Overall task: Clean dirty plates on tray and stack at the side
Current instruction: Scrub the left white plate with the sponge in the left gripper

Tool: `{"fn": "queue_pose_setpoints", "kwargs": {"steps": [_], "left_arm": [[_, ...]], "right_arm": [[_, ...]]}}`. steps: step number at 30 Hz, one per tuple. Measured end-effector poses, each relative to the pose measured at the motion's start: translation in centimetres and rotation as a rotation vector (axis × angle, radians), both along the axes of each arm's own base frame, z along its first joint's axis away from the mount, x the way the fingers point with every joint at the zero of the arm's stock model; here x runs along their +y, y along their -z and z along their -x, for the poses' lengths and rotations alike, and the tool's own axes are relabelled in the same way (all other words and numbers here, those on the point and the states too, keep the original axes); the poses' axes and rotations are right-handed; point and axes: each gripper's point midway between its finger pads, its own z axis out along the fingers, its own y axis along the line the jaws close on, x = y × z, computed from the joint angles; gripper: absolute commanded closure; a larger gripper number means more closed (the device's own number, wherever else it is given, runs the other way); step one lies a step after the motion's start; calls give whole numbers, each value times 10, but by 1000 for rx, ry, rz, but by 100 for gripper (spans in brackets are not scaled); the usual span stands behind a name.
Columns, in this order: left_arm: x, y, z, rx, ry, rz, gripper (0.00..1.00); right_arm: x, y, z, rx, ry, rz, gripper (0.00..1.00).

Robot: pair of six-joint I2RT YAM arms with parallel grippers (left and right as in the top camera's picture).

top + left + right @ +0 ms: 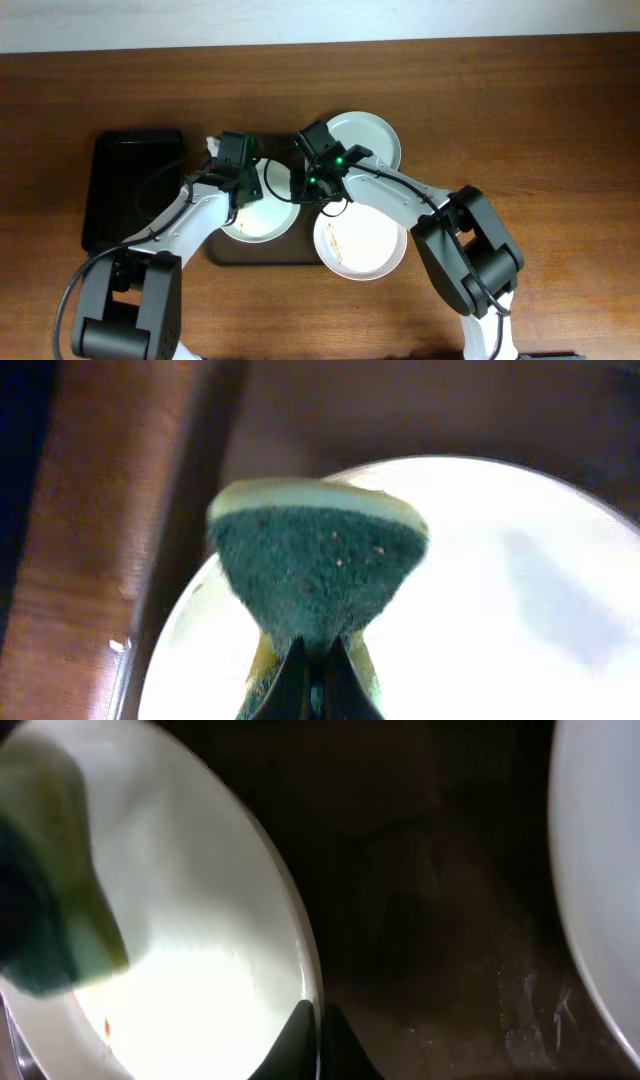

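I see small black tray [135, 190] far left on desk [520, 90]. My left fingers [298, 685] clamped tight on green-faced sponge [315, 560], held over white plate [265, 215] on brown tray [228, 256]; contact unclear. My right fingers [297, 1045] pinched shut on that plate's right rim. Further right: pale blue-green plate [370, 135] at back, smeared white plate [365, 245] in front.
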Motion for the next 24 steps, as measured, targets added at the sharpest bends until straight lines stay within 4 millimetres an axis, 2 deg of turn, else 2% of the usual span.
{"fn": "queue_pose_setpoints", "kwargs": {"steps": [3,5,12,17,20,24], "left_arm": [[0,5,12,60,39,-10,99],[0,5,11,59,57,-13,99],[-20,-13,-33,-133,109,70,99],[-37,2,-27,-82,167,148,99],[-34,4,-23,-53,167,159,100],[-14,8,-17,-7,119,159,100]], "right_arm": [[0,0,1,3,-2,2,96],[0,1,1,5,-2,3,96],[-2,2,2,11,4,10,96],[-3,2,3,16,8,12,96],[-2,2,3,16,6,12,96],[-1,1,3,13,5,9,96]]}}
